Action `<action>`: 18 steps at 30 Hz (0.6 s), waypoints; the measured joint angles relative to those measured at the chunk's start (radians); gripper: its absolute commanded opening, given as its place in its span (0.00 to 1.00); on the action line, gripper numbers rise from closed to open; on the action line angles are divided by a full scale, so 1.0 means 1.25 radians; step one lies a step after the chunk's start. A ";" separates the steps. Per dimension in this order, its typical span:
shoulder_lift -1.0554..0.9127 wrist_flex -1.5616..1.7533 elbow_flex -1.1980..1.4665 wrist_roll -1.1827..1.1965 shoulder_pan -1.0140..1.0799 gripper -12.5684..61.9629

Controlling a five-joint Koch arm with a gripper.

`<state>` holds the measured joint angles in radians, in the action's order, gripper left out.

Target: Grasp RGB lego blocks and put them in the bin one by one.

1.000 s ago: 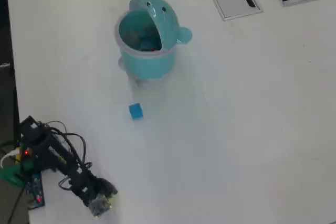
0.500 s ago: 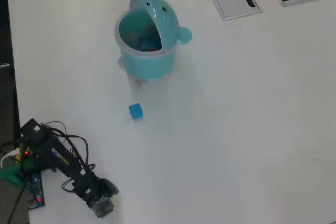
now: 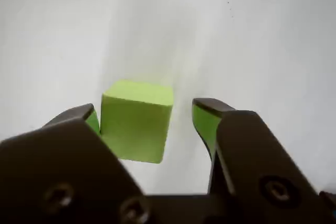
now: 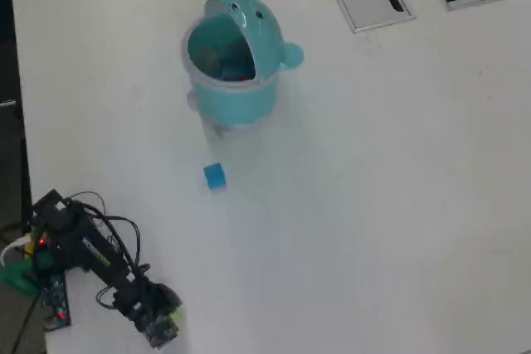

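Your arm (image 4: 91,254) lies folded low along the table's (image 4: 398,205) lower-left corner in the overhead view, claw (image 3: 144,116) spread with the yellow-green block (image 3: 136,120) between the jaws, against the left one, gap to the right one.

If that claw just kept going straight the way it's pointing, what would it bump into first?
Probably the table top, just below the fingertips; the yellow-green block sits between the open gripper's jaws, nearer the left one in the wrist view. Beyond it only bare white table shows.
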<state>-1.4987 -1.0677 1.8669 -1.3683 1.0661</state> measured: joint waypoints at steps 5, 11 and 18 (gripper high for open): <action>0.000 -0.036 0.000 0.000 -0.011 0.60; 0.032 -0.036 0.000 0.000 -0.025 0.60; 0.070 -0.021 -0.002 0.012 -0.033 0.35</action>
<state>-1.4113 -1.0937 1.8638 -1.3530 1.0247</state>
